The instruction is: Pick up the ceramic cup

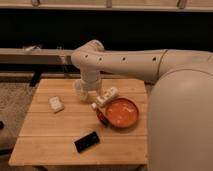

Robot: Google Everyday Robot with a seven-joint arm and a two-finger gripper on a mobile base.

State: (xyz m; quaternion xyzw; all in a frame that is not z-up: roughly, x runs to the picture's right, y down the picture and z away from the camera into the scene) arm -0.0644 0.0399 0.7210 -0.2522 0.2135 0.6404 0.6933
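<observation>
Nearest, a black slab (87,141) lies flat near the table's (50,150) front edge. Farther in, a white box (56,104) sits to the left and an orange bowl (121,112) to the right, with a white bottle (107,95) lying tilted just behind the bowl (close to its rim). Beyond these the cup (78,88) stands upright. The gripper (88,94) hangs down right beside it, partly covering it — wide or closed, I cannot tell. The arm (125,60) reaches in from the right.
</observation>
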